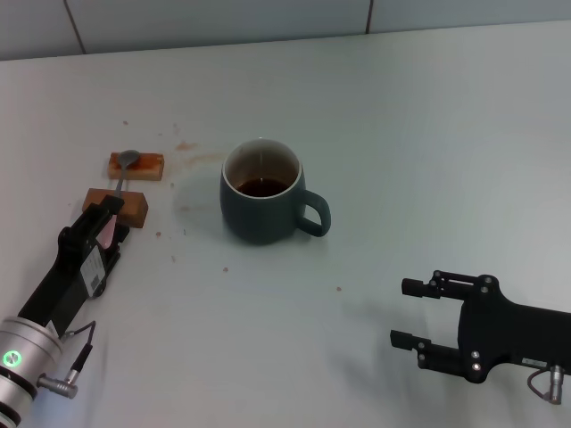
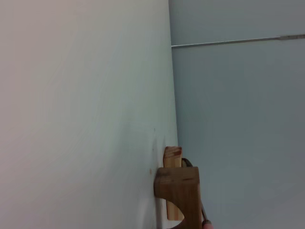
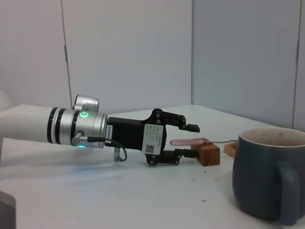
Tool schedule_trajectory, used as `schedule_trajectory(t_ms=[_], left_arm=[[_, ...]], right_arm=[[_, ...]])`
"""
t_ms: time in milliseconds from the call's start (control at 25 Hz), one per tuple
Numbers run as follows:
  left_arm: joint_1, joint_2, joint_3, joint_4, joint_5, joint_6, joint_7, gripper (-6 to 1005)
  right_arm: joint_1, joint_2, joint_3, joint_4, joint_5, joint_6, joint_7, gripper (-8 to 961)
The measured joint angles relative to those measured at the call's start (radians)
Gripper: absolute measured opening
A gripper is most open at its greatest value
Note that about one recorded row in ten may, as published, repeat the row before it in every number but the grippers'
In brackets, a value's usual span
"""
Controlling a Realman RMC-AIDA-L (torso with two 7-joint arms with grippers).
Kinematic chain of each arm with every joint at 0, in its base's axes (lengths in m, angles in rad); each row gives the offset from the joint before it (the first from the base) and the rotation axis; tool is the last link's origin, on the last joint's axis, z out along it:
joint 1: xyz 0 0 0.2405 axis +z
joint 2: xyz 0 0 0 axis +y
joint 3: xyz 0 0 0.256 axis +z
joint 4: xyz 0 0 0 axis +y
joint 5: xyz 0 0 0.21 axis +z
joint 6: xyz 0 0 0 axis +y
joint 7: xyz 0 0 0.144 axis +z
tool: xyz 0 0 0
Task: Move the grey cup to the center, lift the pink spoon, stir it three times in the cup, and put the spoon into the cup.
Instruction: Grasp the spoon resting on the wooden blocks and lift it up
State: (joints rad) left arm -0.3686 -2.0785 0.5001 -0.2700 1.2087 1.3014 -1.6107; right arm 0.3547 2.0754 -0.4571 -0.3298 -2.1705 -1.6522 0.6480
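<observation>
Seen from the head view: grey cup (image 1: 261,191) upright near the middle of the white table (image 1: 419,134), handle turned toward the robot's right, dark liquid inside. Left of it, two small wooden blocks (image 1: 136,165), one behind the other, with the pink spoon (image 1: 119,189) bridging them, metal bowl on the far block and pink handle reaching past the near block (image 1: 118,206) toward the robot. Left gripper (image 1: 109,225) positioned at the handle end, just short of the near block; finger spread hard to judge from above. Shown better by the right wrist view: left gripper (image 3: 187,140) side-on, fingers (image 3: 190,128) parted, one above and one below the pink handle (image 3: 188,141), a clear gap left above it; contact with the lower finger could not be told. Spoon seen there resting level on the near block (image 3: 208,154), off the table surface. Cup (image 3: 267,175) large in the foreground of that view. Left wrist view limited to the table, the wall, both blocks (image 2: 178,193) end-on and part of the spoon; own fingers not shown. Right gripper (image 1: 412,313) low over the table on the right, well apart from the cup, fingers spread wide, nothing between them.
</observation>
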Motion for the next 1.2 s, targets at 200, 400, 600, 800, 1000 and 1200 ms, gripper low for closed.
schedule_trajectory(t_ms=[200, 400, 600, 800, 1000, 1200], left_arm=[[0.0, 0.0, 0.0, 0.0, 0.0, -0.002, 0.0, 518], [-0.003, 0.0, 0.0, 0.002, 0.0, -0.006, 0.0, 501], [-0.006, 0.001, 0.0, 0.002, 0.0, -0.016, 0.0, 437], [-0.009, 0.001, 0.0, 0.002, 0.0, -0.022, 0.0, 372], [-0.009, 0.002, -0.002, 0.009, 0.0, -0.025, 0.0, 286], [-0.009, 0.002, -0.002, 0.01, 0.0, -0.025, 0.001, 223]], right_arm=[[0.003, 0.0, -0.001, 0.0, 0.0, 0.003, 0.004, 640], [0.005, 0.0, -0.002, 0.0, 0.0, 0.004, 0.004, 640], [0.008, 0.0, -0.002, 0.0, 0.0, 0.005, 0.006, 639], [0.01, 0.0, -0.002, 0.0, 0.0, 0.006, 0.007, 638], [0.011, 0.0, -0.002, 0.0, 0.0, 0.006, 0.007, 639], [0.011, 0.0, -0.002, 0.0, 0.0, 0.006, 0.008, 638]])
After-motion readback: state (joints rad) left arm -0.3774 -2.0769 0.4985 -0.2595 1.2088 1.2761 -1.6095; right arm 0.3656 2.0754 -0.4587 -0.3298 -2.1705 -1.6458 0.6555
